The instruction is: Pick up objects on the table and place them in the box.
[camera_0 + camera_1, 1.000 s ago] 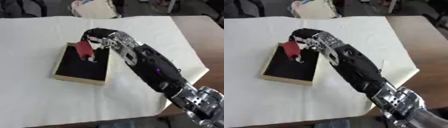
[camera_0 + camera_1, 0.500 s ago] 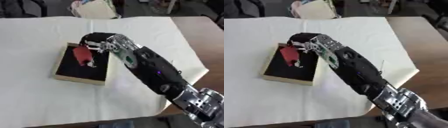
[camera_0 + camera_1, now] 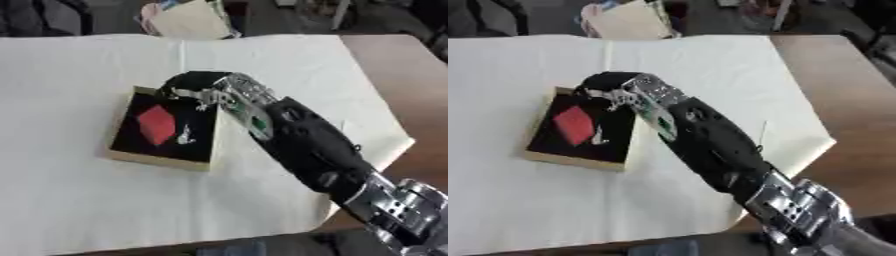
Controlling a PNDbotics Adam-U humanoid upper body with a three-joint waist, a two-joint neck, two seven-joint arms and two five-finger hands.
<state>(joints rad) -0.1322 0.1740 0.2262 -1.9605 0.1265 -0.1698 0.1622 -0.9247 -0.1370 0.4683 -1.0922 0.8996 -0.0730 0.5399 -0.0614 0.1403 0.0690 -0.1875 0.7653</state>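
Red block [image 3: 157, 123] now lies flat in the box [image 3: 164, 159], released from the right hand [image 3: 199, 86], whose fingers hang relaxed, empty.

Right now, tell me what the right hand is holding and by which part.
Nothing. The right hand is over the box's far edge, with no object in it; the red block lies loose inside the box.

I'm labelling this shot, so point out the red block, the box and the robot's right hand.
red block [image 3: 157, 124], left eye view, middle of its red face.
box [image 3: 157, 161], left eye view, its pale near wall.
right hand [image 3: 623, 91], right eye view, its back, over the box's far right corner.
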